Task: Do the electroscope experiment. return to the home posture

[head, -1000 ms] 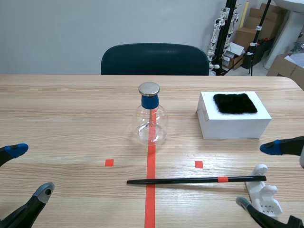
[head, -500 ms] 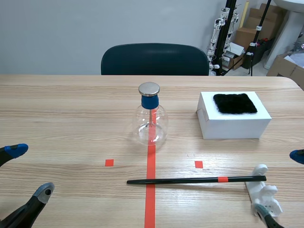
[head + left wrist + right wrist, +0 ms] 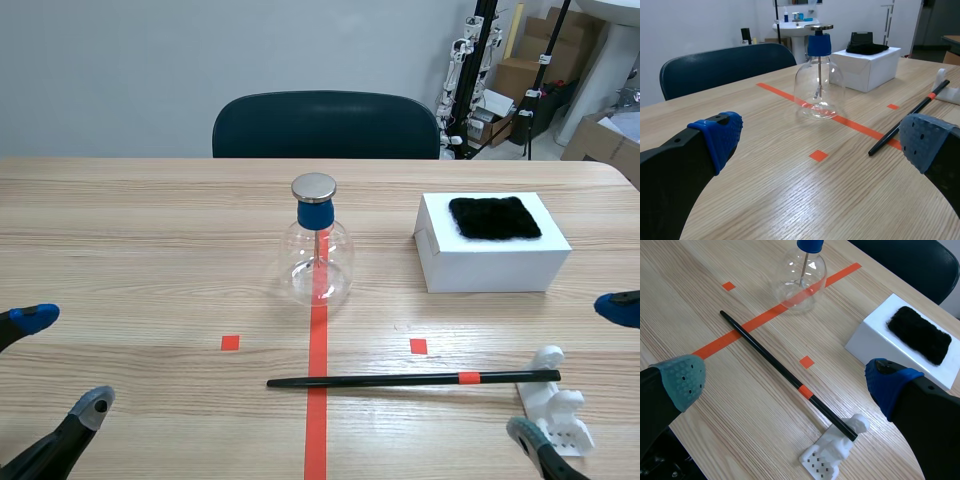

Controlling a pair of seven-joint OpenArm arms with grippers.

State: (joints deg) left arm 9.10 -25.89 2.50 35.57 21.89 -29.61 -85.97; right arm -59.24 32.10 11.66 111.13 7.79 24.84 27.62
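The electroscope, a clear glass flask with a blue collar and metal disc on top, stands at the table's middle on the orange-red line; it also shows ahead in the left wrist view and the right wrist view. A black rod with an orange band lies across the line, its right end resting on a white stand. A black fur pad lies on a white box. My left gripper hangs open at the near left. My right gripper is open at the near right, above the stand.
A dark green chair stands behind the table's far edge. Cardboard boxes and tripod stands fill the back right corner of the room. Small orange-red squares mark the tabletop either side of the line.
The right gripper has pulled back toward the near right edge and shifted slightly forward again; only its fingertips show. The left gripper, rod and electroscope have not moved.
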